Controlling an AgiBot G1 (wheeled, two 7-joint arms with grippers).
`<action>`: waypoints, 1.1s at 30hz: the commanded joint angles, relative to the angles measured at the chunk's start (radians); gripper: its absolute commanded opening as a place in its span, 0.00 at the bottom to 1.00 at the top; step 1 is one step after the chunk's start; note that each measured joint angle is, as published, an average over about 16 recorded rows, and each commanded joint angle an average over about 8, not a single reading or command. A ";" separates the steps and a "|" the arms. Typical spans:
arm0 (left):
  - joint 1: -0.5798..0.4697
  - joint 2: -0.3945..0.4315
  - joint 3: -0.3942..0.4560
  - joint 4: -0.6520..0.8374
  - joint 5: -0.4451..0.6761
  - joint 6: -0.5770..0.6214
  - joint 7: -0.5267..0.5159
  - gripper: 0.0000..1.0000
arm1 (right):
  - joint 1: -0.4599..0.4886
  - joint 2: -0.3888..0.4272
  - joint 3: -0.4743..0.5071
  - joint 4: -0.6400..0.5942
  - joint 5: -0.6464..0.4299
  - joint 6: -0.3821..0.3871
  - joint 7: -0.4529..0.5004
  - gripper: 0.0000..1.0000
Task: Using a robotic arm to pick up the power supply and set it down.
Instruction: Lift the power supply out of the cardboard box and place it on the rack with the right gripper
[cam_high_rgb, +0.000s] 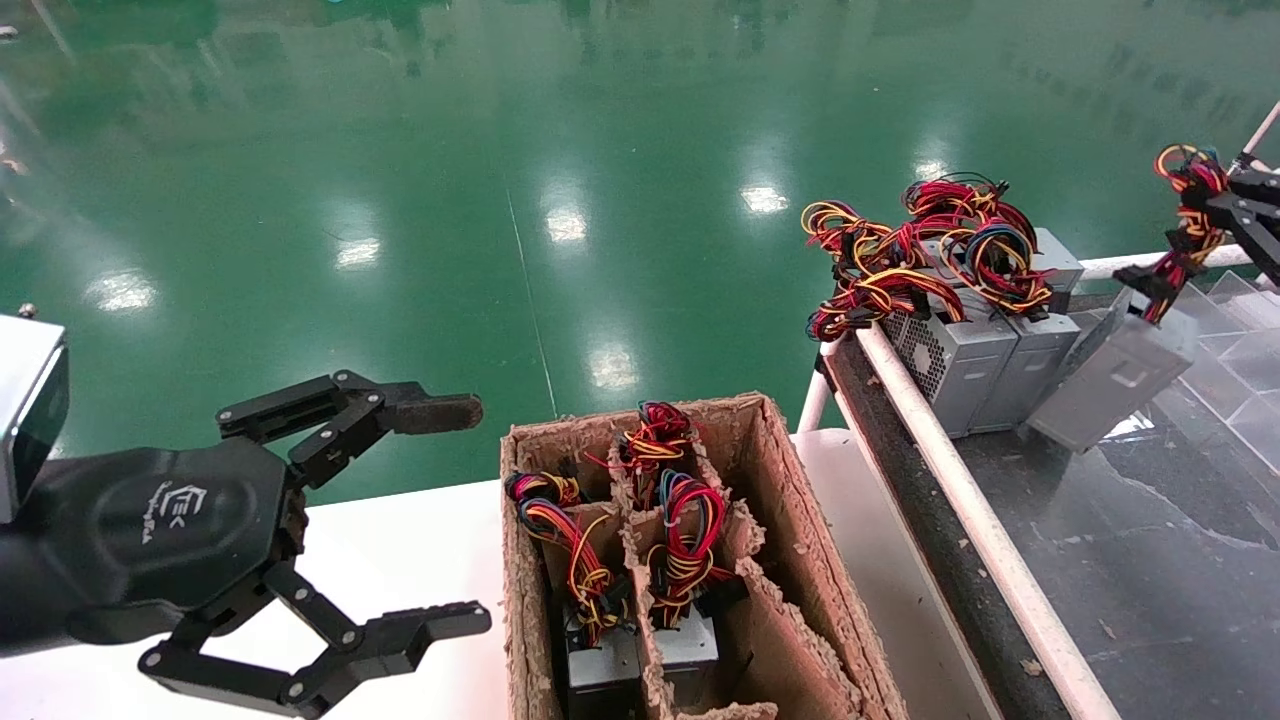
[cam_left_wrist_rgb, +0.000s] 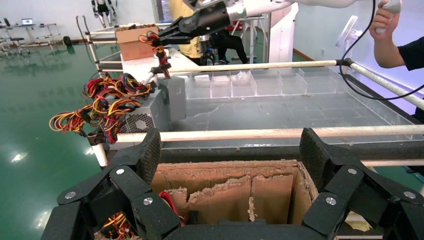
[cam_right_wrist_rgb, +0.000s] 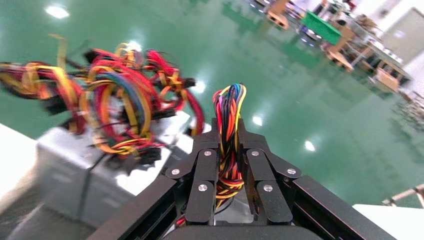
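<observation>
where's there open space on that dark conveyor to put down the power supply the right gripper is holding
The right gripper holds the power supply by its wires. Bare dark belt lies in front of it, between the white rail and the clear dividers. Crowded: two grey units beside it.

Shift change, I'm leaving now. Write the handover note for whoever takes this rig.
Right hand: shut on the wire bundle of the power supply, which hangs tilted, its low end at or near the black conveyor surface, beside two grey units already standing there.
Left hand: open, idle over the white table, beside the cardboard box.
Done: unit picked and carried to the conveyor.
Left: set it down and release. More units sit in the box.
</observation>
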 joint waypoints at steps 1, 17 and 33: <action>0.000 0.000 0.000 0.000 0.000 0.000 0.000 1.00 | 0.016 -0.020 -0.005 -0.015 -0.009 0.038 -0.003 0.00; 0.000 0.000 0.000 0.000 0.000 0.000 0.000 1.00 | 0.062 -0.089 -0.035 -0.063 -0.051 0.024 -0.014 0.00; 0.000 0.000 0.000 0.000 0.000 0.000 0.000 1.00 | 0.082 -0.100 -0.042 -0.096 -0.062 0.057 -0.025 0.00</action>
